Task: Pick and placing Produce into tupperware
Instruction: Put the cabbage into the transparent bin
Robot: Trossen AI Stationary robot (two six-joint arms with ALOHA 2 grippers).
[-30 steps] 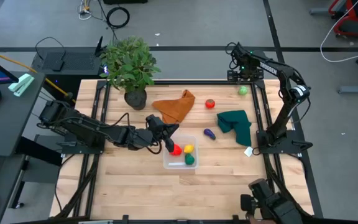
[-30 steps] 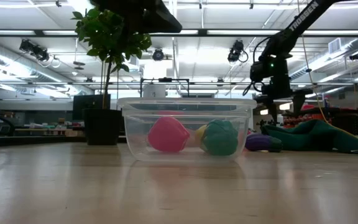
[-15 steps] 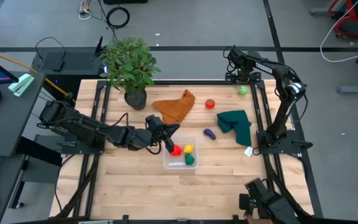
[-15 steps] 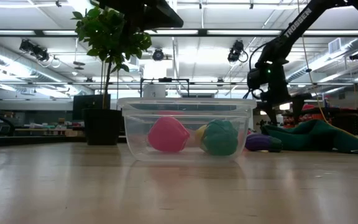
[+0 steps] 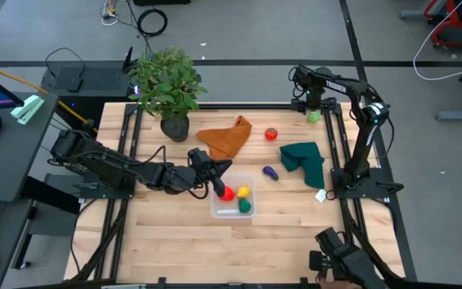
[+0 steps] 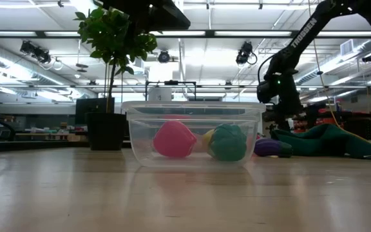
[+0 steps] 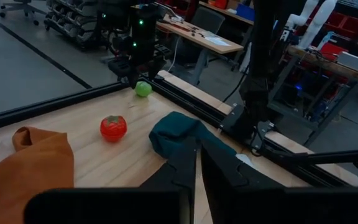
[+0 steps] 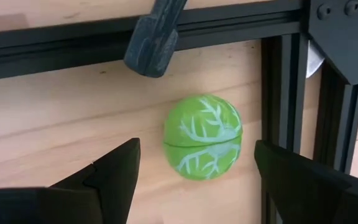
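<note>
A small green cabbage-like toy (image 8: 202, 137) lay on the wooden table (image 5: 167, 241) in its far right corner, just inside the black frame rail (image 8: 288, 93) that met there. It was nearly round, with no long axis to align to. The right gripper (image 5: 310, 103) hovered directly above it with its fingers spread wide, one finger (image 8: 104, 174) on each side of the toy and a clear gap to both. The coming grasp looked to depend on that centring: a straight descent should put the toy between the fingers. The frame rail sat close beside the toy, and the finger on that side had little room; it might strike the rail.

Moving away from the corner toward the table's middle, a red tomato-like toy (image 5: 271, 133) lay near an orange cloth (image 5: 225, 137), and a purple toy (image 5: 269, 172) lay just beside a dark green cloth (image 5: 305, 161). Farther on sat the clear tupperware (image 5: 233, 210), holding a red (image 5: 228, 193), a yellow (image 5: 243, 192) and a green piece (image 5: 245, 205). The left gripper (image 5: 215, 181) hung above the tupperware's rim, fingers pressed together and empty. A potted plant (image 5: 165, 84) stood at the far left, well apart from the corner.
</note>
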